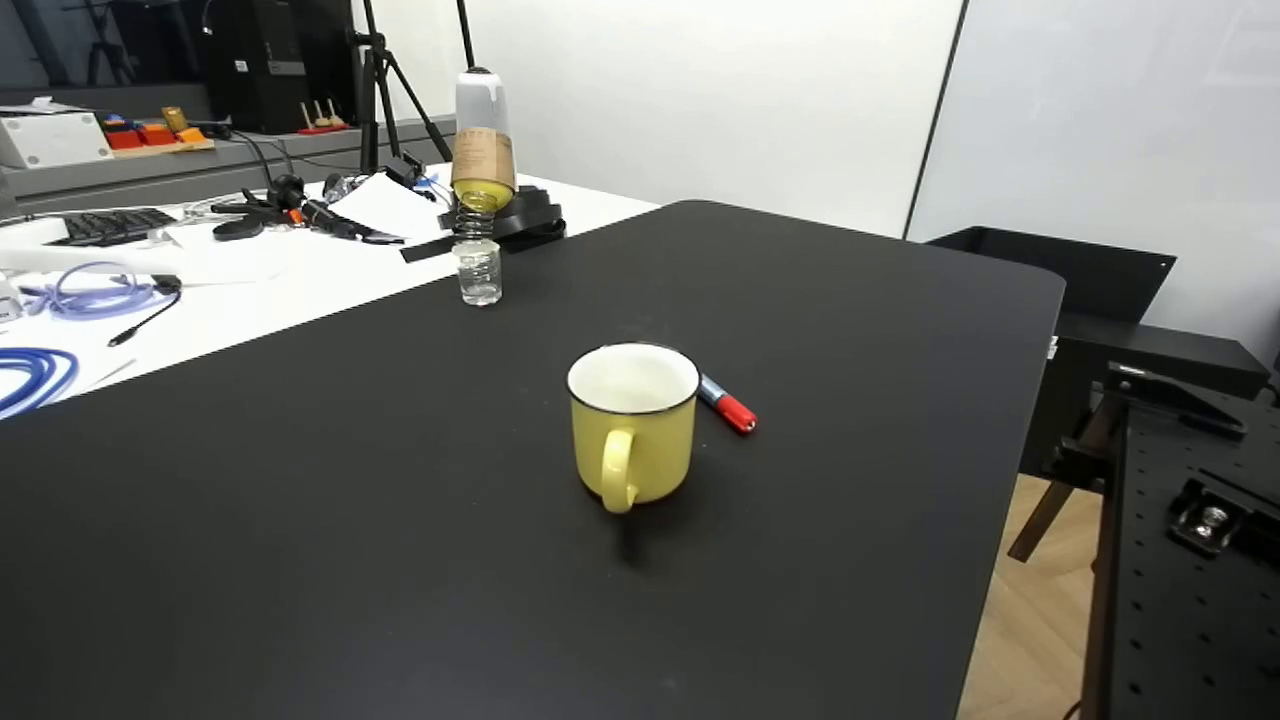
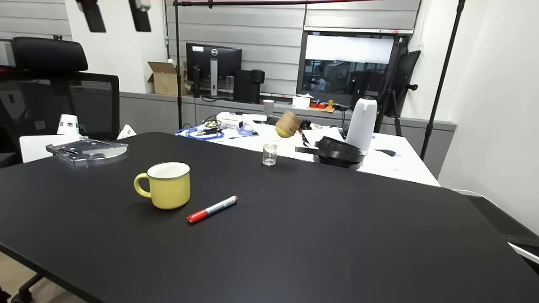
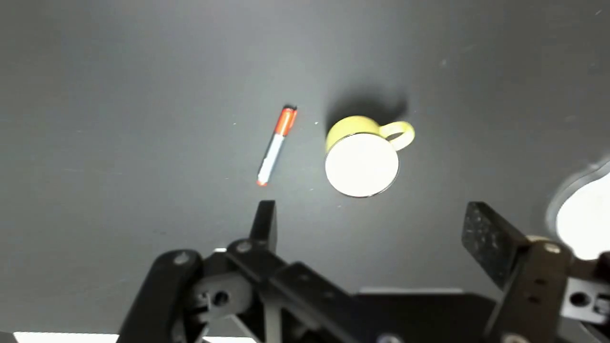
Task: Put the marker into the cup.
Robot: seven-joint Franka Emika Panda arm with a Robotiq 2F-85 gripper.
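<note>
On the black counter [image 1: 380, 570], in an exterior view, the yellow cup [image 1: 655, 450] stands upright with its handle toward the camera. The marker [image 1: 736, 411] lies beyond it, partly hidden, its red cap showing on the right. Farther back, a small clear glass [image 1: 479, 274] stands near the counter's edge, past which a white desk [image 1: 340, 271] carries a keyboard [image 1: 115, 226]. In an exterior view, the hand [image 2: 119, 24] hangs at the top, above the counter, cut off by the frame, its two fingertips [image 2: 96, 22] apart. Below, the marker lies flat near the cup, red cap toward the camera; a transparent plate [image 2: 87, 148] rests farther back, before an office chair [image 2: 63, 92]. In the wrist view, the fingers [image 3: 263, 224] are spread wide. The marker lies slantwise left of the cup and apart from it, the cup showing its bright white inside
</note>
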